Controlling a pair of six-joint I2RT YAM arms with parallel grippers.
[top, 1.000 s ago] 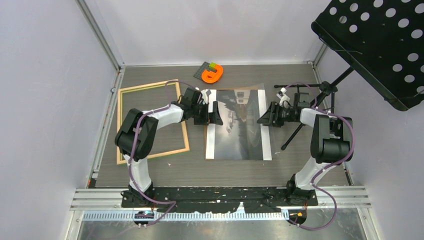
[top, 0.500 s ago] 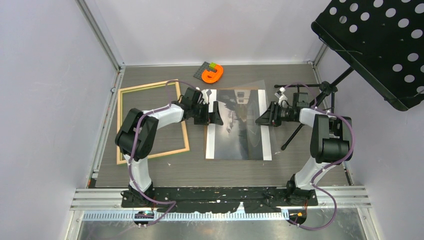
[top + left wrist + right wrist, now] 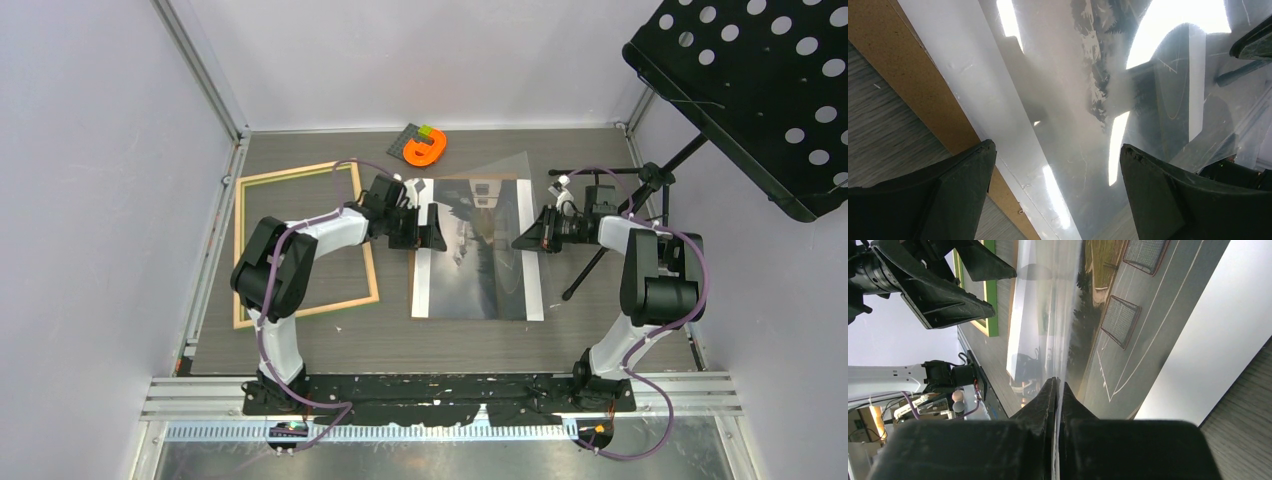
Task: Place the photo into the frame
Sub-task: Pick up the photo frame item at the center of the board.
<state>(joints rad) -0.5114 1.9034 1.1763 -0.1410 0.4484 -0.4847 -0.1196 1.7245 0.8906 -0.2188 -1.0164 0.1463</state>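
The right gripper point(image 3: 522, 240) is pinched closed on the edge of a thin clear sheet point(image 3: 1045, 305), which stands up between its fingers in the right wrist view and, from above, rises off the right side of the photo point(image 3: 475, 250) with its far corner lifted. Across from it, the left gripper point(image 3: 1057, 146) hangs with its jaws spread wide and nothing between them, over the photo's left edge. Beneath those fingers a strip of brown backing board point(image 3: 913, 85) shows just outside the photo's white band. The photo lies flat and face up on the table point(image 3: 400, 345) between the two arms, dark and glossy, with white bands down its left and right sides. The frame point(image 3: 240, 250) lies flat to the left of the photo, apart from it, pale wood with a green inner edge, and the left arm reaches across its right rail. At the table's far edge sits an orange object point(image 3: 425, 148), and a black perforated stand point(image 3: 760, 90) juts in from the right.
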